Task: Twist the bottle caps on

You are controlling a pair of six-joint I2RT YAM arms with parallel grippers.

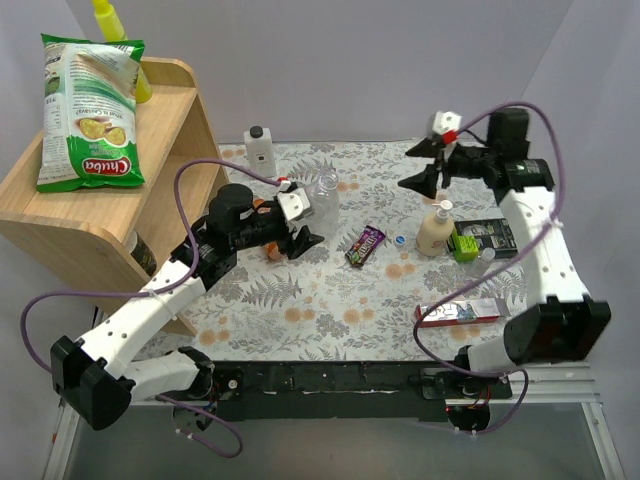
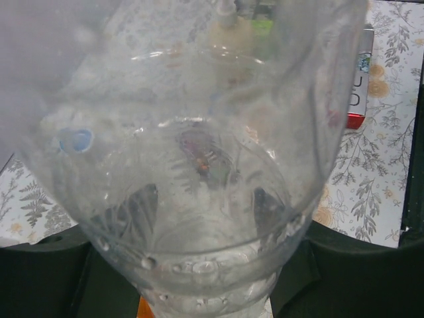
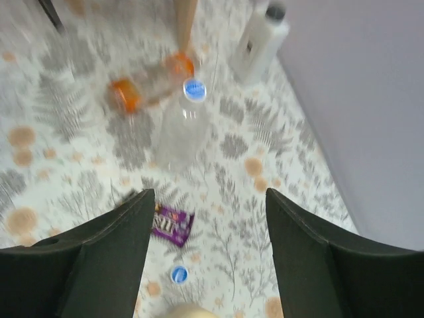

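My left gripper point(image 1: 300, 222) is shut on a clear bottle point(image 1: 323, 195), which fills the left wrist view point(image 2: 199, 165), with a dark finger on each side low down. In the right wrist view another clear bottle point(image 3: 175, 132) carries a blue cap point(image 3: 193, 89) on its neck. An orange bottle point(image 3: 149, 86) lies on its side just behind it, partly under the left gripper point(image 1: 272, 250). A loose blue cap point(image 1: 400, 240) rests on the cloth, also seen in the right wrist view point(image 3: 178, 273). My right gripper point(image 1: 432, 168) hovers open and empty point(image 3: 209, 218) to the right of the bottle.
A cream pump bottle point(image 1: 435, 230), a green box point(image 1: 465, 243) and a red-and-white box point(image 1: 460, 312) sit on the right. A purple candy pack point(image 1: 365, 243) lies mid-table. A white square bottle point(image 1: 258, 148) stands at the back. A wooden shelf point(image 1: 150, 150) with a chips bag point(image 1: 90, 110) is on the left.
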